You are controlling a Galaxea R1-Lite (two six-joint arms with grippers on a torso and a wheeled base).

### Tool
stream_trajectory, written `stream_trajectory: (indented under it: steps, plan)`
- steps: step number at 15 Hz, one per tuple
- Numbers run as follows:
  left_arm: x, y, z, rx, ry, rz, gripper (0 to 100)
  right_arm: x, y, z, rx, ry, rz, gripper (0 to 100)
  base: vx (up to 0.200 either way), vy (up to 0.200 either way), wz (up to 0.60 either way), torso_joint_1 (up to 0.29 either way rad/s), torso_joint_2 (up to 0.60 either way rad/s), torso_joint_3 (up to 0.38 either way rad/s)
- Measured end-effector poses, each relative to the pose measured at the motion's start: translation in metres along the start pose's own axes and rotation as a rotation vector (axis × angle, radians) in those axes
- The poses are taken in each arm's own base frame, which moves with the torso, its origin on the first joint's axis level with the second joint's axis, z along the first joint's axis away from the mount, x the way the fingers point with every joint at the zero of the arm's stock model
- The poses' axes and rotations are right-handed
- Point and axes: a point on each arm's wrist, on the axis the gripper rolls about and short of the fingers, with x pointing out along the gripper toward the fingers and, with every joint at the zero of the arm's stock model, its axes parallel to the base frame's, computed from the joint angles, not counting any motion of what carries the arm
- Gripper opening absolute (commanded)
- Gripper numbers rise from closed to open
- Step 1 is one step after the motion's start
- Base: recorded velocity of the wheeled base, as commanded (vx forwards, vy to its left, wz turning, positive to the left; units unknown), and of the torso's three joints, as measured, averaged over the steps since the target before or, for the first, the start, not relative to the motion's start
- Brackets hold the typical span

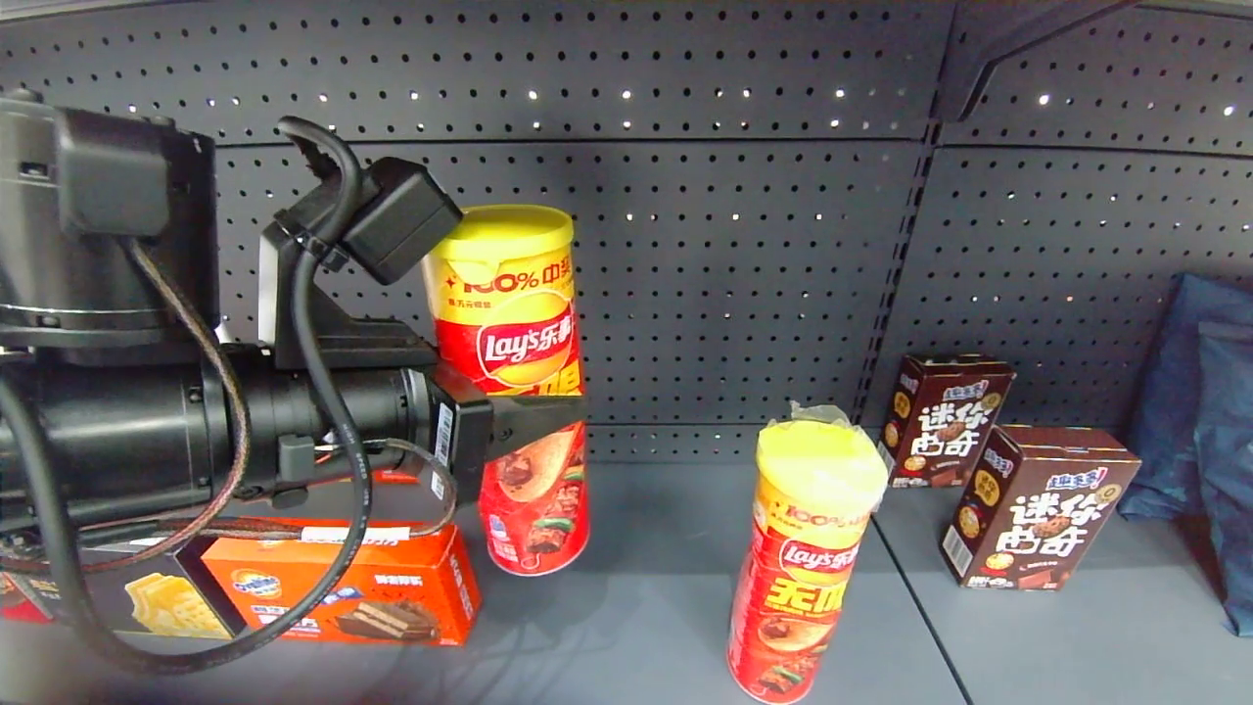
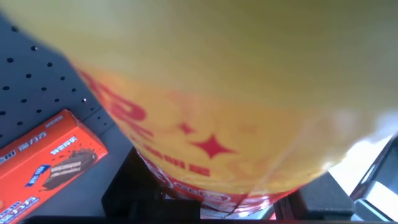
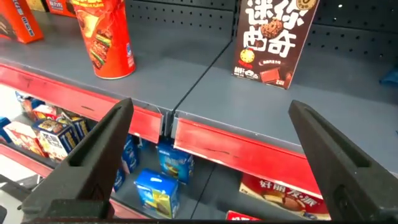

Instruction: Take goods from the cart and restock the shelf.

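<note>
Clamping chip can (image 1: 509, 323) upright by pegboard (image 1: 744, 245), L gripper (image 1: 536, 415); R gripper (image 3: 208, 118) agape off shelf (image 3: 205, 87) front edge.

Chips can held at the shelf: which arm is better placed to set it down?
Left. The left gripper is shut on the chips can, upright at the shelf. The right gripper is open and empty, before the shelf's front edge.

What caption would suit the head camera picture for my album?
Left gripper holds a chip can upright at the shelf, beside an orange wafer box, with a second chip can nearby.
</note>
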Motion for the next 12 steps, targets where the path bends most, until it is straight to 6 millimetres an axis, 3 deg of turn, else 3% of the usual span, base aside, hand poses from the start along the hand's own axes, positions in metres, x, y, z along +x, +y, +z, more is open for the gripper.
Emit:
stream_trajectory:
  steps: [7,12]
  plan:
    - [0.0021,0.0016,-0.0043,-0.006,0.012,-0.068,0,0.0033,0.002,0.0008,0.007,0.046,-0.106,100,0.0,0.0,0.0,0.0,0.0,0.0]
    - [0.0061,0.0069,-0.0079,-0.019,0.029,-0.057,0,0.0078,0.005,0.0016,0.02,0.093,-0.33,100,0.0,0.0,0.0,0.0,0.0,0.0]
